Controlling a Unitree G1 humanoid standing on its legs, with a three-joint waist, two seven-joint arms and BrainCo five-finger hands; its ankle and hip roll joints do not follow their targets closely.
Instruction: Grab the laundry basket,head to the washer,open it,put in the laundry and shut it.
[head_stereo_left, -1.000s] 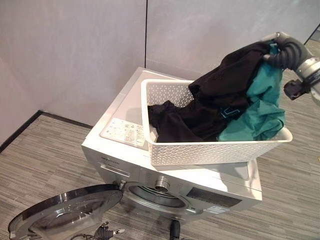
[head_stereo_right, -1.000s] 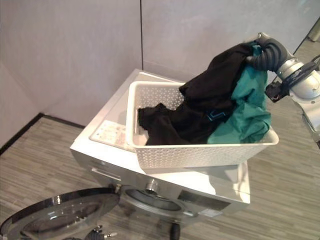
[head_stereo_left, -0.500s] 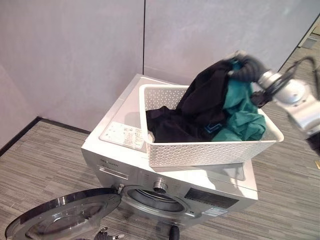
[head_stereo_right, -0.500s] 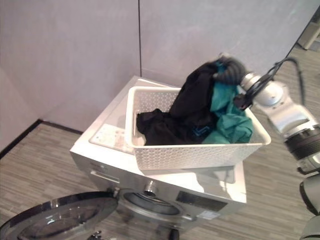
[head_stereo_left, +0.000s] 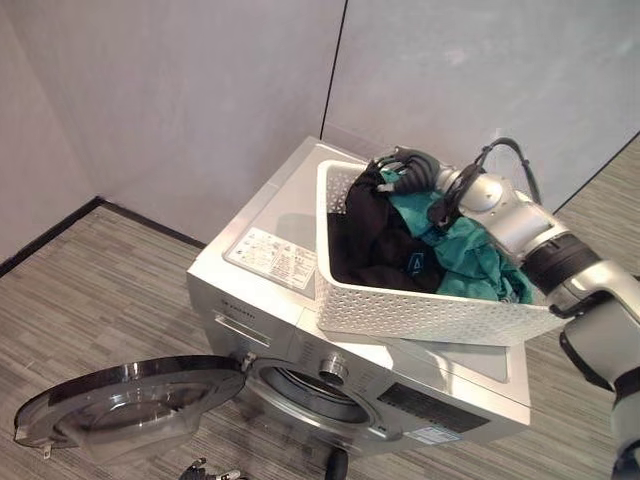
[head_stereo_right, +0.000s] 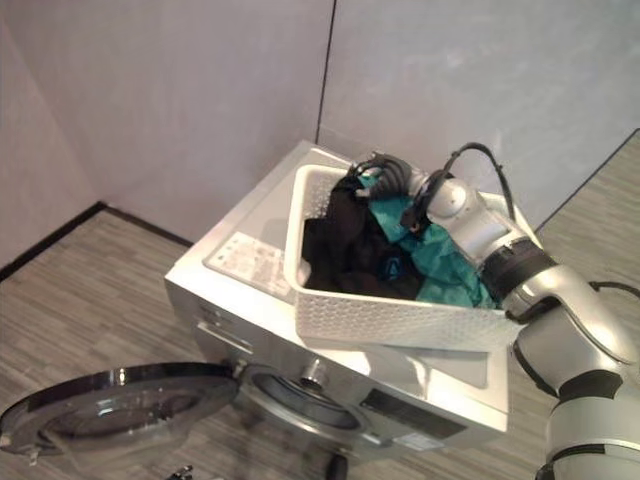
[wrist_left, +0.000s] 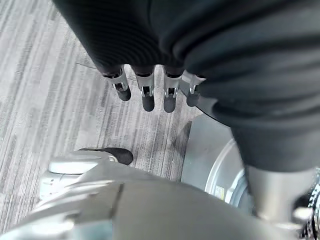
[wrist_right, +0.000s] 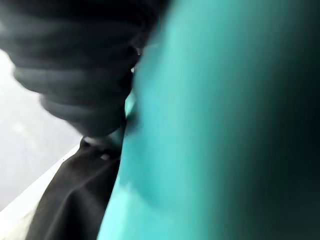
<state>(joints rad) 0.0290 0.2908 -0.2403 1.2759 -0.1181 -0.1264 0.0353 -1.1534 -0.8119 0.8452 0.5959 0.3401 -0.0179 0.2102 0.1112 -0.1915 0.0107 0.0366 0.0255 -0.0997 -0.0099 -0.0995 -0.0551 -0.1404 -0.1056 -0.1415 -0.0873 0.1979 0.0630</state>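
Note:
A white perforated laundry basket (head_stereo_left: 420, 315) stands on top of the silver washer (head_stereo_left: 260, 300). Black cloth (head_stereo_left: 375, 235) and teal cloth (head_stereo_left: 470, 260) lie in it. My right hand (head_stereo_left: 405, 165) is over the basket's far rim, and the cloth is drawn up in a peak to its grip. In the right wrist view the teal cloth (wrist_right: 210, 120) presses close against the hand's cover. The washer's round door (head_stereo_left: 120, 405) hangs open at the front left, baring the drum opening (head_stereo_left: 315, 390). My left hand (wrist_left: 146, 92) hangs with straight fingers above the floor beside the washer.
Grey wall panels (head_stereo_left: 200, 90) close in behind the washer and on its left. Striped wood-look floor (head_stereo_left: 90, 290) spreads to the left and front. The open door juts out low over the floor in front of the washer.
The right hand has come down and inward with the black and teal cloth, from high above the basket to its far rim. The camera has shifted too.

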